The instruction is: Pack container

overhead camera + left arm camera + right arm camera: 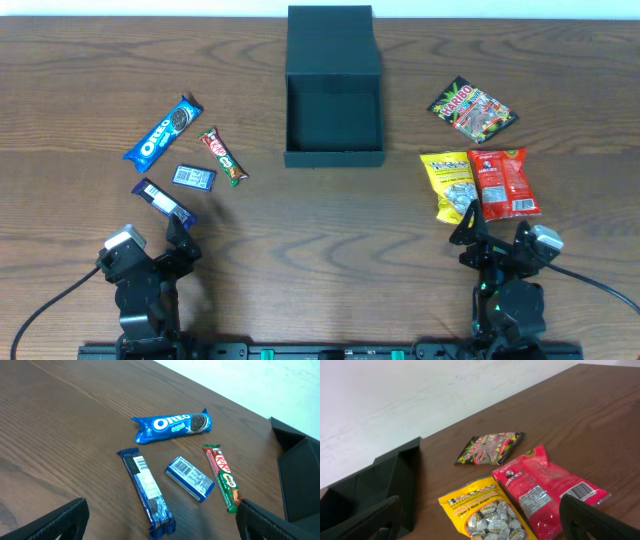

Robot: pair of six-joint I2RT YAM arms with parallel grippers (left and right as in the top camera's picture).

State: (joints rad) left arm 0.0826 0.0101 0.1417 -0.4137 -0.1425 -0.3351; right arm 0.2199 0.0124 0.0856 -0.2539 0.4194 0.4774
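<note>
Overhead, the left claw (180,238) and the right claw (472,232) are hovering at the near edge of the brown wooden table (320,270), and both wrist views are showing their fingers spread wide with nothing between them. Just beyond the left claw a long dark blue bar wrapper (164,201) is lying flat, with a small blue rectangular packet (194,177), a slim red-and-green bar (222,157) and a blue Oreo sleeve (163,131) sitting close behind it. These thin, slick wrappers are probably going to skid or slip out of a pinch, and closing on one is risking a nudge to its neighbour. Just beyond the right claw a yellow foil pouch (450,185) and a red plastic pouch (505,182) are lying side by side and touching, so lifting either is likely dragging the other along; a black multicoloured gummy bag (472,108) is resting farther off. At the far middle, the dark teal-green square container (334,112) is standing open and looking empty, its hinged lid (330,40) tipped back. Both arms reaching there together are risking a collision, and a bump could be swinging the lid shut or leaving a packet hanging on the rim.
</note>
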